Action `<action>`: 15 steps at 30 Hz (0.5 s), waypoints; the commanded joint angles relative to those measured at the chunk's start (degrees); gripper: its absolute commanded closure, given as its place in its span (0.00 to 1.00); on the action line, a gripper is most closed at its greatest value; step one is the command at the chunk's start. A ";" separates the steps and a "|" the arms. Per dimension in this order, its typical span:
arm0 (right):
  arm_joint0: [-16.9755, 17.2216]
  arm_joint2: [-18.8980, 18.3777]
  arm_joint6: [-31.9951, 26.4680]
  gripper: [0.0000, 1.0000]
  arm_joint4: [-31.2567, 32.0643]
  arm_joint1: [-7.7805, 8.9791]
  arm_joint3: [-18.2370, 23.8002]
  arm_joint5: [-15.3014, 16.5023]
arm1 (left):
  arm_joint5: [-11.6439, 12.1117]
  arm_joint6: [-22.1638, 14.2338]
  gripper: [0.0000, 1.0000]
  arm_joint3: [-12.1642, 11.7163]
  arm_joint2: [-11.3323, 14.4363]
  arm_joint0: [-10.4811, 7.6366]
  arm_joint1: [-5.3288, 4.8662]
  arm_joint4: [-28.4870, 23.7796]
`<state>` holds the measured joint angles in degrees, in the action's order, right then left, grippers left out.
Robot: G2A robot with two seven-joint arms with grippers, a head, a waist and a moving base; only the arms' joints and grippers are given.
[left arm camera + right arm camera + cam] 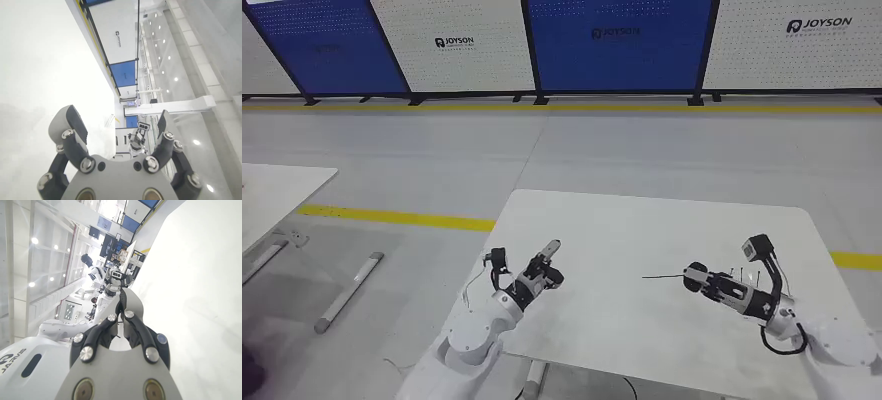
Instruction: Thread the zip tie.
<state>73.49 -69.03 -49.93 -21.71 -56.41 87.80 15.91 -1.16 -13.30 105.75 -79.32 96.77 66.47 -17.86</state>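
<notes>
A thin black zip tie (662, 276) sticks out level over the white table (642, 225), pointing toward the left arm. My right gripper (695, 277) is shut on its near end at the table's right side; in the right wrist view the right gripper (121, 294) has its fingers pressed together. My left gripper (547, 257) is near the table's front left corner, held about level and open. In the left wrist view the left gripper (117, 117) has nothing between its dark pads (76, 123). The two grippers face each other across a wide gap.
A few thin strands (735, 270) stick up from the table just behind the right gripper and show as fine lines (109, 121) in the left wrist view. Blue and white partition panels (617, 45) stand beyond the floor behind the table. Another white table (272, 195) sits far left.
</notes>
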 commanded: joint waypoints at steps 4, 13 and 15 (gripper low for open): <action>-0.88 6.99 8.47 1.00 3.34 -1.99 0.06 3.57 | 2.42 2.25 0.00 2.27 4.85 -0.98 0.50 5.10; -1.47 8.71 10.79 1.00 2.77 -2.96 -0.21 3.57 | 2.09 5.66 0.00 0.60 9.73 -3.48 1.22 8.51; -1.47 8.71 10.79 1.00 2.77 -2.96 -0.21 3.57 | 2.09 5.66 0.00 0.60 9.73 -3.48 1.22 8.51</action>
<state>72.02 -60.32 -39.14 -18.94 -59.37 87.59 19.48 0.92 -7.64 106.35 -69.60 93.30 67.69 -9.35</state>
